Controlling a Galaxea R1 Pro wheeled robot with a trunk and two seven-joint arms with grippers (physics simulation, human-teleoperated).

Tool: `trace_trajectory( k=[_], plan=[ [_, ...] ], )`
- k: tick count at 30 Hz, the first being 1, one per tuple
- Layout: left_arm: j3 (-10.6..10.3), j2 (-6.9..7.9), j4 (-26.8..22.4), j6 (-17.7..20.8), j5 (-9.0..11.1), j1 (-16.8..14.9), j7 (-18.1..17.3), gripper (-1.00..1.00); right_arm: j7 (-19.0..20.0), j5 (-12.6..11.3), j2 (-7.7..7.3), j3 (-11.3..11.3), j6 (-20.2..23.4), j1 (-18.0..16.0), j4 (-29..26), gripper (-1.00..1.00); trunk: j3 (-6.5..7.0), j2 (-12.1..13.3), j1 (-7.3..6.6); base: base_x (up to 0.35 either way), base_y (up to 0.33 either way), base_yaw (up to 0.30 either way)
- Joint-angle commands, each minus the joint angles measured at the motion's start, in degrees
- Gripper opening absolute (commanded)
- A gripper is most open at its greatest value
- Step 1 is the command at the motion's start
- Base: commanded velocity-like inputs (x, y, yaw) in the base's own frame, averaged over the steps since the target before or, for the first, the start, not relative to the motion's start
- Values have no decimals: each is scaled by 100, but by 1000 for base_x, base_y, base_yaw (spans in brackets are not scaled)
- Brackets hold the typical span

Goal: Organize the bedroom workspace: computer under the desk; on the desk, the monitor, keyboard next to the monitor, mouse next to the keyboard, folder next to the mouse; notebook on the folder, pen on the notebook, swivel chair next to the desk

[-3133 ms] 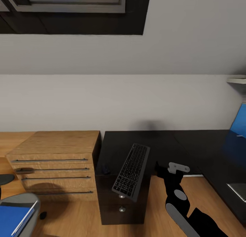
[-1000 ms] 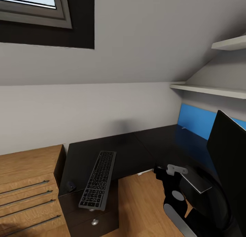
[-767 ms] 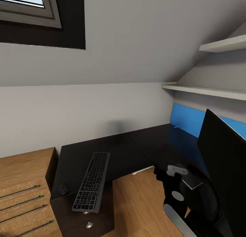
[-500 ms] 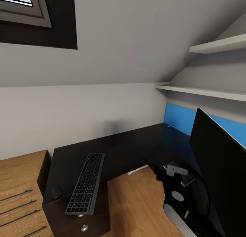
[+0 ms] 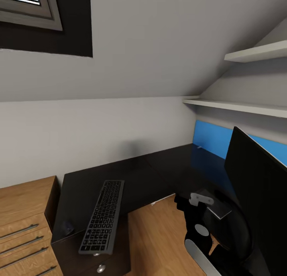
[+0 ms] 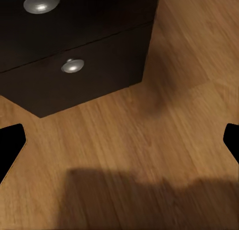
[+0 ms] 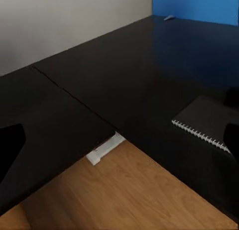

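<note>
Head view: keyboard (image 5: 102, 217) hangs off the worktop's (image 5: 139, 176) near left edge, mouse (image 5: 67, 228) left of it, monitor (image 5: 259, 188) far right. Both end effectors look spread wide, empty. A careless grab could tip that keyboard off.

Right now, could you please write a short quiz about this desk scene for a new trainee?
1. True or false: the keyboard lies on the desk.
2. Which sits closest to the mouse? A) the monitor B) the keyboard C) the notebook
3. Fill in: the notebook's binding is ____.

Key: 1 true, though its near end overhangs the front edge. 2 B. 3 spiral, seen in the right wrist view.
</note>
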Motion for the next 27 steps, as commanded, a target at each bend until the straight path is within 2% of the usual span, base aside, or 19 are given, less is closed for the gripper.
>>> trace_trajectory(
  k=[1, 7, 16, 27],
  plan=[
    [-42, 5, 4, -33, 61, -7, 41, 100, -45, -12, 5, 25, 16, -15, -3, 100, -7, -5, 2, 156, 260, 0],
    [-41, 3, 4, -33, 61, -7, 41, 100, -64, -10, 11, 26, -85, -18, -1, 100, -7, -5, 2, 127, 193, 0],
    [-45, 3, 4, -33, 61, -7, 41, 100, -92, -7, 9, 24, -95, -19, 21, 100, -4, -5, 2, 2, 3, -14],
    [-45, 2, 4, -33, 61, -7, 41, 100, -92, -9, 3, 19, -98, -19, 28, 100, 38, -5, 2, 0, 0, -191]
  ],
)
